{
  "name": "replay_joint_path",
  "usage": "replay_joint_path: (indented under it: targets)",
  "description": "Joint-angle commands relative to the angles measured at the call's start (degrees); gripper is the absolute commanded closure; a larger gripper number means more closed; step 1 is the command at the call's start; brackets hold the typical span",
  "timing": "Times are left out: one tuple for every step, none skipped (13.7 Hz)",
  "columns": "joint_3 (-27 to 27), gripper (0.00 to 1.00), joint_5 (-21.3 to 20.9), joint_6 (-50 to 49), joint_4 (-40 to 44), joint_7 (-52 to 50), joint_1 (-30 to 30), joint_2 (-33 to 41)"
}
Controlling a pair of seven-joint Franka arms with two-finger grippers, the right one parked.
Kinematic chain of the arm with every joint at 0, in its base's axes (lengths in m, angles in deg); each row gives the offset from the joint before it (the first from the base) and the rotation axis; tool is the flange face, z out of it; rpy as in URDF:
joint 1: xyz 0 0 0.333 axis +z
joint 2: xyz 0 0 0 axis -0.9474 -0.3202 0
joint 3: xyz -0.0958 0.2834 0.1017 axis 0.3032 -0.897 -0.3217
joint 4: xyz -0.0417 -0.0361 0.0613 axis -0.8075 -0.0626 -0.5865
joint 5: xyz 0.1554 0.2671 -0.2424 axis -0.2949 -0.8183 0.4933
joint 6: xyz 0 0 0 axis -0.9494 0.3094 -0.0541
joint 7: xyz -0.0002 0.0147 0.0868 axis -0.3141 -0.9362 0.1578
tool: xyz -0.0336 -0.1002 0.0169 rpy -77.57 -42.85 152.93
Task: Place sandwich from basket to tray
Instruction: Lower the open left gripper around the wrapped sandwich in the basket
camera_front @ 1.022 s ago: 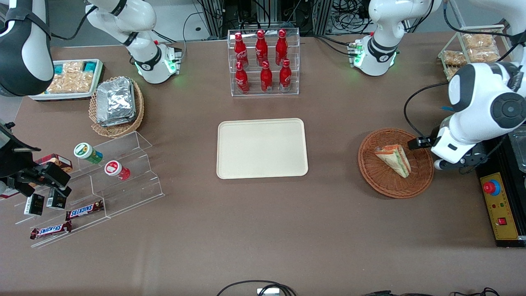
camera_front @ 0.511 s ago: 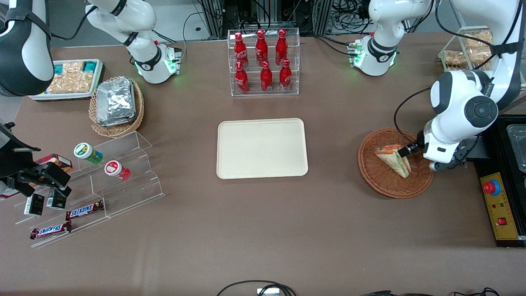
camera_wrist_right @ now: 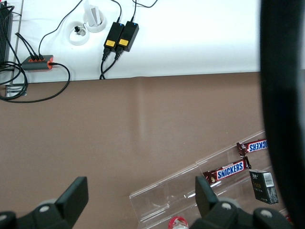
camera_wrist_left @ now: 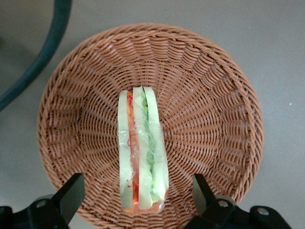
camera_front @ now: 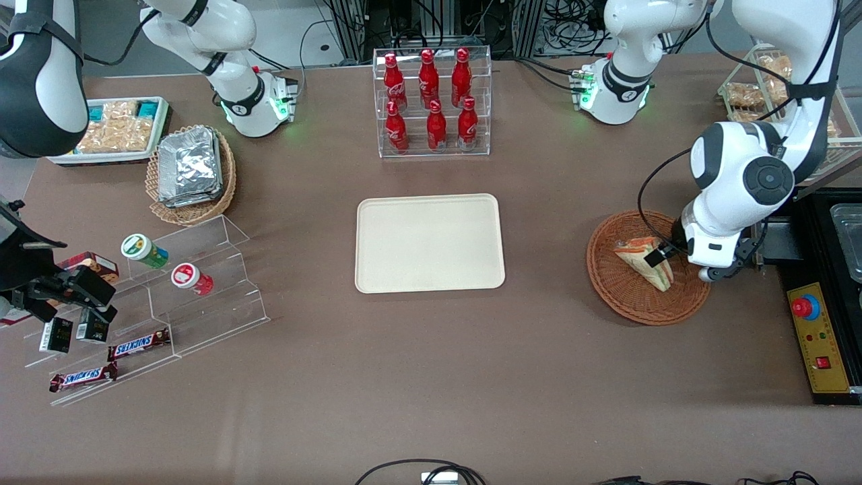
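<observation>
Left wrist view, hand [camera_wrist_left: 136,200] spread wide, straddling sandwich [camera_wrist_left: 140,152] in basket [camera_wrist_left: 214,109], gripping nothing

A robotics lab — cable-strewn racks [camera_front: 431,20], emergency-stop box [camera_front: 818,337] beside staged snacks.

basket [camera_wrist_left: 219,95]: woven wicker, reddish-brown, ribbed and rough, faint sheen on the strands
sandwich [camera_wrist_left: 141,157]: soft pale bread with moist green and orange-red filling, under clear glossy plastic wrap that crinkles at the edges
tray [camera_front: 429,242]: cream-beige, looks like smooth matt plastic
gripper [camera_wrist_left: 138,202]: over the sandwich in the basket, jaws spread either side of it; fingers [camera_wrist_left: 71,195] of matt black plastic
bench [camera_front: 431,377]: brown covering, flat, matt, cloth-like
left arm [camera_front: 741,175]: smooth glossy white shell with black joint caps
</observation>
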Motion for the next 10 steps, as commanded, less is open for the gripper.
replay_joint_path:
  targets:
    - [0.17,0.00,0.45,5.09,-2.58,-3.33,-0.49,-0.88]
    - [0.17,0.00,0.45,7.11,-4.24,-3.34,-0.40,-0.79]
    - [0.17,0.00,0.45,8.87,-5.57,-3.34,-0.40,-0.88]
    - [0.09,0.00,0.45,10.54,-6.54,-3.42,-0.31,-0.97]
    - [0.09,0.00,0.53,11.60,-7.07,-3.60,-0.31,-1.49]
    - [0.09,0.00,0.45,12.48,-7.42,-4.30,-0.31,-2.10]
    - [0.09,0.00,0.45,13.53,-8.03,-4.56,-0.31,-2.46]
    - [0.09,0.00,0.45,14.68,-8.65,-4.65,-0.31,-2.90]
    - [0.09,0.00,0.45,15.21,-9.00,-4.66,-0.31,-3.16]
    - [0.09,0.00,0.45,15.30,-9.01,-4.66,-0.31,-3.43]
